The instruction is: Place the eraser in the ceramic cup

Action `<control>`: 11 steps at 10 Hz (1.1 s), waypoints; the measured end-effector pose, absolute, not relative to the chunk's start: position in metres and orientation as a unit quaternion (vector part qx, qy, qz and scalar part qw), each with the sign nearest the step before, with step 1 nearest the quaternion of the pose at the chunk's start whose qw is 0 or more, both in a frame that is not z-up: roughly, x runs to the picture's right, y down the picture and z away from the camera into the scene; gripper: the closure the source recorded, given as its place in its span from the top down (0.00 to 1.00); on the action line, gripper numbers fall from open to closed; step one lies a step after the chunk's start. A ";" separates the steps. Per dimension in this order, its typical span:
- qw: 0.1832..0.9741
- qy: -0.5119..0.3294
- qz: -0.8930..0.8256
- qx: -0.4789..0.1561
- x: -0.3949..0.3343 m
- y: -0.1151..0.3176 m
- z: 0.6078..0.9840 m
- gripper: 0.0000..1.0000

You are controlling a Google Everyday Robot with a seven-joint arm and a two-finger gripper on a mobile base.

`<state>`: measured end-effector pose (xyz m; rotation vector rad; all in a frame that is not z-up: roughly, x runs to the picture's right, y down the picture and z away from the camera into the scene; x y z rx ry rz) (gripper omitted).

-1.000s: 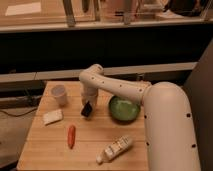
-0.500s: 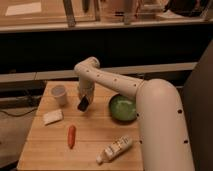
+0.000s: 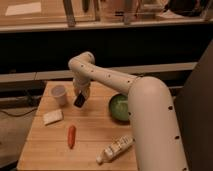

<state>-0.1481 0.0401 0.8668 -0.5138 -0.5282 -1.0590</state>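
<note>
Where the wooden table begins on the left, the ceramic cup stands upright near the back edge. A pale flat block lies in front of it, a little apart. Just right of the cup hangs the claw, pointing down and clenched on the eraser, a small dark block held above the wood. It seems to clear the tabletop, though the dim view leaves that unsure. The eraser is beside the cup rather than over its mouth, and nothing stands between the two. An orange carrot lies nearer the front edge, well apart from the claw. The white arm sweeps rightward from the claw and covers part of the green bowl. A white bottle lies on its side near the front, right of the carrot.
</note>
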 end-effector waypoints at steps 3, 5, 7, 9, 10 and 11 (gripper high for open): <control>0.802 -0.241 -0.493 -0.238 -0.154 0.032 0.871 0.00; 0.801 -0.241 -0.495 -0.236 -0.164 0.026 0.870 0.00; 0.801 -0.241 -0.496 -0.233 -0.175 0.021 0.868 0.00; 0.803 -0.235 -0.496 -0.231 -0.173 0.015 0.869 0.00; 0.804 -0.235 -0.497 -0.229 -0.176 0.013 0.869 0.00; 0.803 -0.235 -0.499 -0.226 -0.183 0.010 0.868 0.00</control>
